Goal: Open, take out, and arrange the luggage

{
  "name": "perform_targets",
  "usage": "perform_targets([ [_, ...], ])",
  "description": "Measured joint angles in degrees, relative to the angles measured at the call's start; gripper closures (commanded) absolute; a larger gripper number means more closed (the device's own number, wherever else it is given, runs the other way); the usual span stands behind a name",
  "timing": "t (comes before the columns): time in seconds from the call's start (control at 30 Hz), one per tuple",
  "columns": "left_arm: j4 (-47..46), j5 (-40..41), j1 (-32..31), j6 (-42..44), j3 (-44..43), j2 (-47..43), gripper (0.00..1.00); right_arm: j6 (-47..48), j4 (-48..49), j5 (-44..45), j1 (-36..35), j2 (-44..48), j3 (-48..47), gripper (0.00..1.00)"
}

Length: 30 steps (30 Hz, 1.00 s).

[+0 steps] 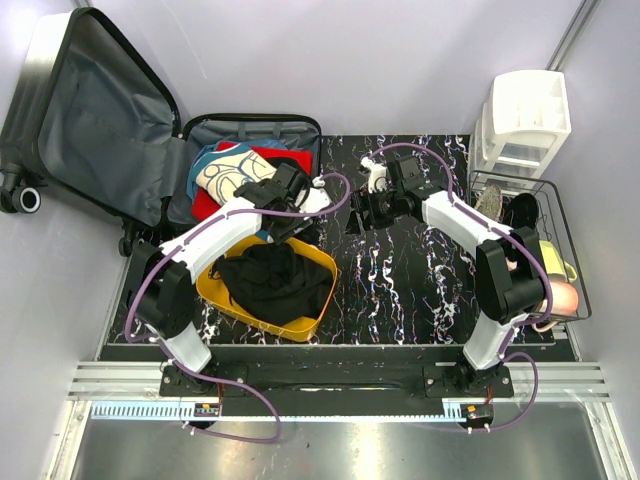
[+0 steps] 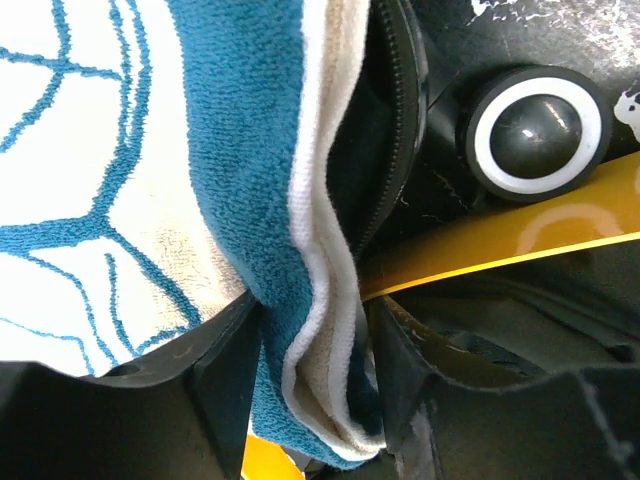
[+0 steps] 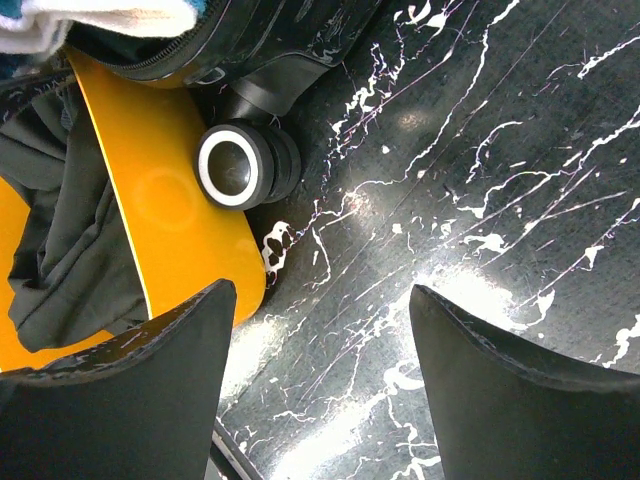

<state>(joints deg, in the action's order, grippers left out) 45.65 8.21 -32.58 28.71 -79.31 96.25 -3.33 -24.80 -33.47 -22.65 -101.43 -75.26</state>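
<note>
Over the open black hard-shell suitcase (image 1: pixel 100 110), left gripper (image 2: pixel 310 320) was closing on the teal-and-cream terry towel (image 2: pixel 230 150), soft and limp, by its edge; right gripper (image 3: pixel 320 290) gaped empty.

Luggage (image 1: pixel 100 110) lying open at far left corner, lid tilting back beyond table (image 1: pixel 400 290). Teal-and-white towel (image 1: pixel 225 172) and red cloth (image 1: pixel 205 203) lying inside. Left gripper (image 1: pixel 298 190) reaching over luggage's near rim, sitting at towel's edge. Yellow bin (image 1: pixel 225 292) sitting just before luggage, holding black garment (image 1: pixel 272 280). Right gripper (image 1: pixel 360 212) hovering over bare table, right of luggage. White organizer (image 1: pixel 525 120) standing far right.
</note>
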Motion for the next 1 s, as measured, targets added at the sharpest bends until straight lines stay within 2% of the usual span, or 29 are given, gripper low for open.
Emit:
perform_targets([
  [0.07,0.1,0.8,0.0,-0.1,0.0,0.0,0.60,0.0,0.0,0.0,0.2,0.2,0.3,0.20],
  [0.13,0.5,1.2,0.0,0.0,-0.2,-0.2,0.61,0.0,0.0,0.0,0.3,0.3,0.4,0.20],
  [0.27,2.2,0.5,0.3,0.1,-1.6,-1.4,0.74,0.0,0.0,0.0,0.3,0.7,1.0,0.20],
  [0.3,2.5,0.1,0.5,0.2,-2.0,-1.7,0.82,0.0,0.0,0.0,0.3,0.8,1.1,0.20],
  [0.37,4.1,-0.5,1.1,0.7,-3.7,-2.1,0.90,0.1,0.0,0.0,0.3,0.9,1.3,0.20],
  [0.4,4.8,-0.6,1.4,0.7,-4.7,-2.1,1.00,0.1,0.0,0.0,0.3,1.0,1.4,0.21],
  [0.53,10.4,-2.0,4.9,0.5,-13.4,-1.8,1.00,0.1,0.0,0.0,0.4,1.1,1.4,0.20],
  [0.73,16.1,-3.9,11.8,-0.3,-33.0,0.6,1.00,0.4,0.0,0.0,0.7,1.1,1.4,0.20],
  [1.0,26.8,-14.4,11.7,-2.3,-51.6,1.3,1.00,1.0,0.0,-0.1,0.7,1.1,1.4,0.21],
])
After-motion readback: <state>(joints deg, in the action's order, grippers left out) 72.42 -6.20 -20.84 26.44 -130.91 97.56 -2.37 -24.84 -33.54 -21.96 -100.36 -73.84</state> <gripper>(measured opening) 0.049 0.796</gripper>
